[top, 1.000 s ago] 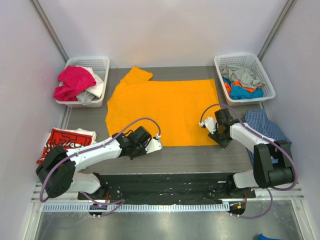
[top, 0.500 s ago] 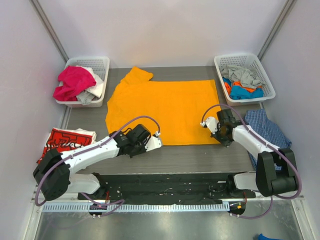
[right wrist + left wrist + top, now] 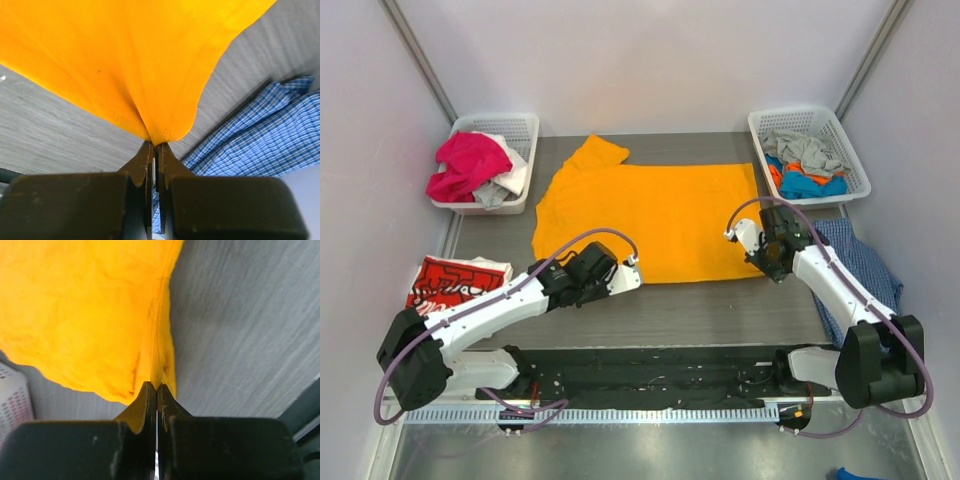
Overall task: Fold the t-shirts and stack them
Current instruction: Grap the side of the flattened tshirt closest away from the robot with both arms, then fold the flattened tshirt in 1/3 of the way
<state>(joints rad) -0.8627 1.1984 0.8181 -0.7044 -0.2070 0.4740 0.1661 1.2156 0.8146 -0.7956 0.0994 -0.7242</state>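
The orange-yellow t-shirt [image 3: 650, 215] lies spread on the grey table, one sleeve at the back left. My left gripper [image 3: 582, 278] is shut on its near left corner; the left wrist view shows the cloth [image 3: 100, 315] pinched between the fingertips [image 3: 156, 387]. My right gripper [image 3: 767, 255] is shut on the near right corner, lifted off the table; the right wrist view shows the hem [image 3: 165, 100] hanging from the closed jaws. The red t-shirt with white lettering [image 3: 455, 278] lies folded at the left.
A white basket [image 3: 525, 125] with pink and white clothes stands back left. A white basket [image 3: 755, 120] with grey, blue and orange clothes stands back right. A blue checked shirt [image 3: 855, 260] lies at the right, also in the right wrist view [image 3: 270, 130].
Both grippers have moved away from the near edge with the shirt's near corners, both at about the same height. The shirt's near hem has drawn back with them.
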